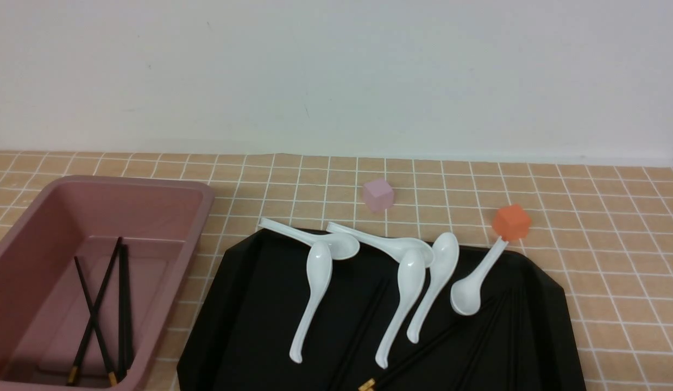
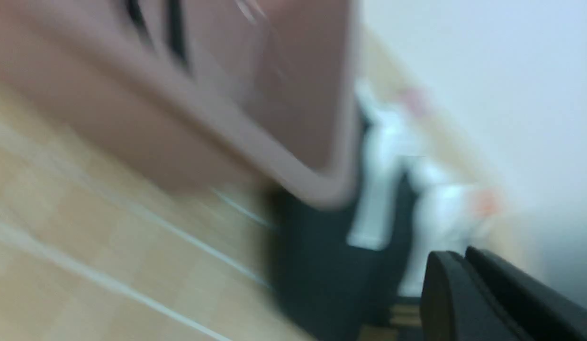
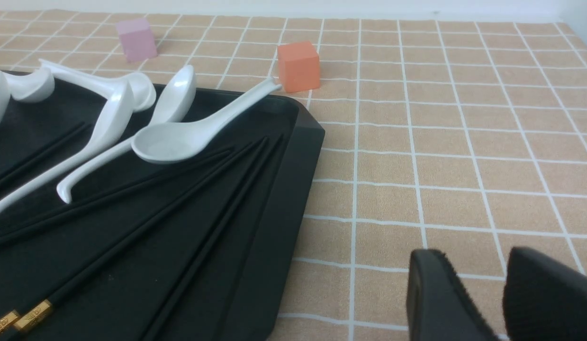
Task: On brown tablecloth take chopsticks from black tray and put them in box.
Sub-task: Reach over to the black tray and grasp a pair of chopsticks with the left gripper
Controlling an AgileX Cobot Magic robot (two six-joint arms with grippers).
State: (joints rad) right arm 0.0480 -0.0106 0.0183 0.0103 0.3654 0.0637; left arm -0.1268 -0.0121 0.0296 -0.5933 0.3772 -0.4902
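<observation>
The black tray (image 1: 249,304) lies on the brown tablecloth (image 1: 613,260). Several black chopsticks (image 1: 363,331) lie on it among white spoons, also in the right wrist view (image 3: 179,213). The pink box (image 1: 203,212) stands left of the tray with a few chopsticks (image 1: 97,304) inside. Neither gripper shows in the front view. The left wrist view is blurred: my left gripper (image 2: 464,255) has its fingers pressed together with nothing between them, near the box (image 2: 293,118) and the tray (image 2: 312,265). My right gripper (image 3: 473,258) is open and empty over the cloth, beside the tray's rim (image 3: 293,189).
Several white soup spoons (image 1: 314,293) lie across the tray's far half. A pink cube (image 1: 378,195) and an orange cube (image 1: 511,221) stand on the cloth behind the tray; one spoon handle touches the orange cube (image 3: 298,65). A white wall backs the table.
</observation>
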